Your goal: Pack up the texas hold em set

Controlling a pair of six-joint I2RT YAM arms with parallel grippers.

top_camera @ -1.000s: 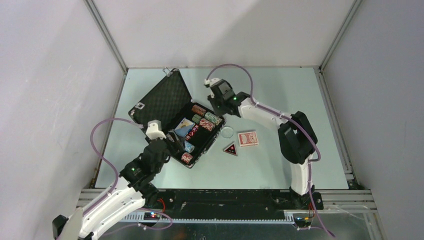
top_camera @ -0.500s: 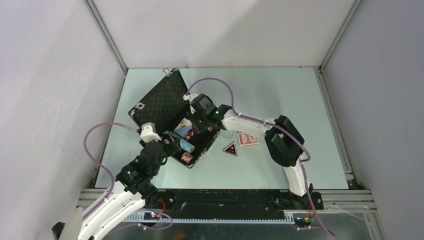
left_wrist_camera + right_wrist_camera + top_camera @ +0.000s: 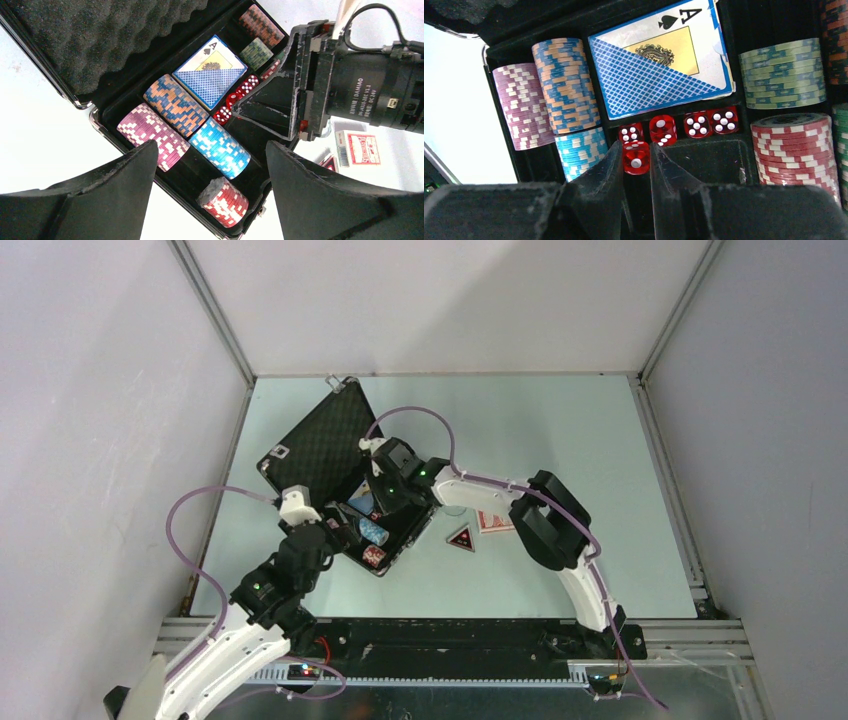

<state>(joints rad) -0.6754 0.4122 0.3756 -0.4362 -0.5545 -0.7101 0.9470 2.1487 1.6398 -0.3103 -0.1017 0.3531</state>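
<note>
Right wrist view: right hand (image 3: 636, 150) is clamped on one red die (image 3: 636, 159) inside the open case (image 3: 318, 445). It sits just beside the row of four dice (image 3: 676, 125), which lies along the edge of the blue deck (image 3: 659, 60). Chip stacks (image 3: 569, 85) lie on their sides in the case slots either side of the deck. Left hand (image 3: 209, 160) is spread wide with nothing in it, over the case's near corner. Red deck (image 3: 357, 148) and black-red triangle (image 3: 461, 538) are on the table (image 3: 560, 430) just right of the case, outside it. The case lid is up, foam showing.
</note>
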